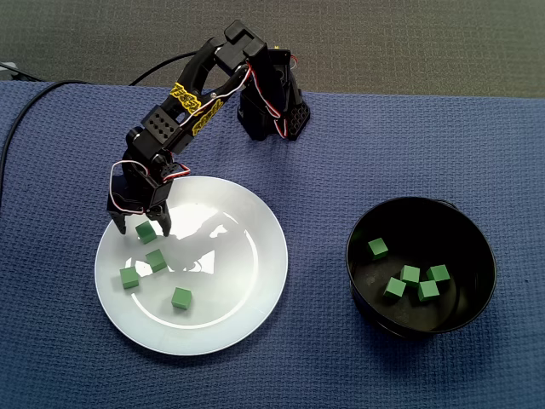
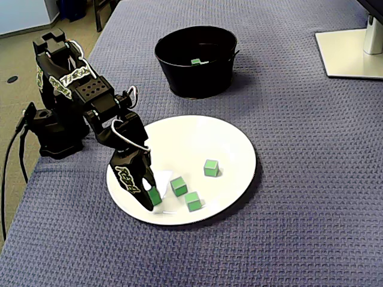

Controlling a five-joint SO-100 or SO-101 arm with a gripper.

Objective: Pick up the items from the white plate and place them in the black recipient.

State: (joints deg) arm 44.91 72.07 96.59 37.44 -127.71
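Single arm [image 1: 194, 104]. Base [image 1: 274, 109] sits near the far edge of the table [image 1: 426, 136] in a fixed view. Shoulder and elbow fold high, and the forearm slopes down toward that view's left. Wrist pitched steeply downward. Gripper [image 1: 143, 228] points down with its tips low, the jaws parted and a clear gap between them. In a fixed view from the side, the gripper [image 2: 148, 197] leans slightly forward, fingers [image 2: 127, 177] near vertical.

The arm [image 1: 183, 111] is black throughout, built of blocky plastic segments on a squat black base [image 1: 274, 106]. Yellow patterned tape [image 1: 185, 94] wraps the links nearest the base. Thin red and white wires [image 1: 243, 78] loop past the joints. Farther from the base, one segment shows a grid of small holes [image 1: 162, 126]. The gripper [image 1: 142, 228] carries pale lettering [image 2: 127, 175].
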